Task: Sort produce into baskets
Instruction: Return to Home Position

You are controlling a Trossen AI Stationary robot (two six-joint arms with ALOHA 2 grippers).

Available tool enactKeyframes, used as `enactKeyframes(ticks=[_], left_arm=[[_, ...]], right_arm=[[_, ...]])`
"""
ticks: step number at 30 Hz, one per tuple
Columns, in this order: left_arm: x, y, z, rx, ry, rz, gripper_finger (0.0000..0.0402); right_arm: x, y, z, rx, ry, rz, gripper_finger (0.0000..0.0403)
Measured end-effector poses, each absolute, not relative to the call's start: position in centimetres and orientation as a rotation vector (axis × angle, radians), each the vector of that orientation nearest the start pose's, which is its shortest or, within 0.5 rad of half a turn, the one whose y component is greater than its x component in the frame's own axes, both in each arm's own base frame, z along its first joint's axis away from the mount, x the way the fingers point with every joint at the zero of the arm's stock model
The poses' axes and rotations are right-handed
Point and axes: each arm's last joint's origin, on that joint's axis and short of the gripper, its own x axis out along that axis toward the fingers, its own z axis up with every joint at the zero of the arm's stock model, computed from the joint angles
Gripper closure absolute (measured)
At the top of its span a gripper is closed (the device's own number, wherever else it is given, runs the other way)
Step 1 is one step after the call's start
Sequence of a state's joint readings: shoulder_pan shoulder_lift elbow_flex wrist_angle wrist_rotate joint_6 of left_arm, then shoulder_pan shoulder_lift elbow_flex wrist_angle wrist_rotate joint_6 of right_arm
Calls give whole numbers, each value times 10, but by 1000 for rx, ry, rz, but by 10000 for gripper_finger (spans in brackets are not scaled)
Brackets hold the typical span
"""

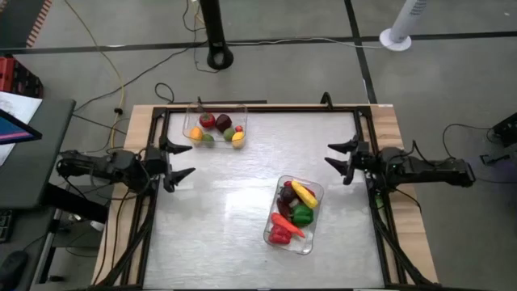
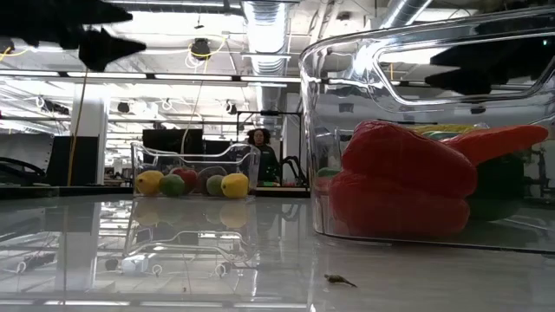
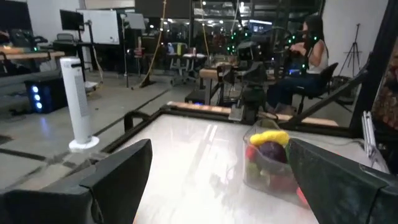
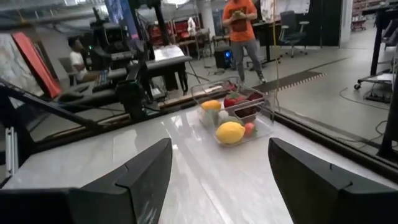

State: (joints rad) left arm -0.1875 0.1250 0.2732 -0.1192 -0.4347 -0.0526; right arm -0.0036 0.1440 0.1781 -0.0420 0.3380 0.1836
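Two clear baskets stand on the table. The far-left basket holds round produce: red, maroon, green, orange and yellow pieces; it also shows in the right wrist view. The near-right basket holds a yellow banana-like piece, a green pepper, a carrot and red pieces; it fills the low view's right and shows in the left wrist view. My left gripper is open and empty at the table's left edge. My right gripper is open and empty at the right edge.
A black frame runs around the table top. People sit and stand in the room beyond. A white fan stands on the floor past the far edge. Bare table lies between the two baskets.
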Motion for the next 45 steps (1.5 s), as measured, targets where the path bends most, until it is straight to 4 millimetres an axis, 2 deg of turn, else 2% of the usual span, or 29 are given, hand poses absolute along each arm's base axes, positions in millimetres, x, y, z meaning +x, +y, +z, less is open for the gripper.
enactKeyframes(ticks=[3,8,15,45], left_arm=[[91,-5,216,-68,-21,247,41],[90,-3,202,-72,-32,292,41],[92,-4,175,-124,-8,296,41],[94,-3,173,-34,21,345,41]], right_arm=[[98,-11,194,196,-37,-349,112],[101,-12,174,211,-29,-361,112],[103,-11,166,183,-19,-328,112],[103,-10,162,174,24,-312,112]])
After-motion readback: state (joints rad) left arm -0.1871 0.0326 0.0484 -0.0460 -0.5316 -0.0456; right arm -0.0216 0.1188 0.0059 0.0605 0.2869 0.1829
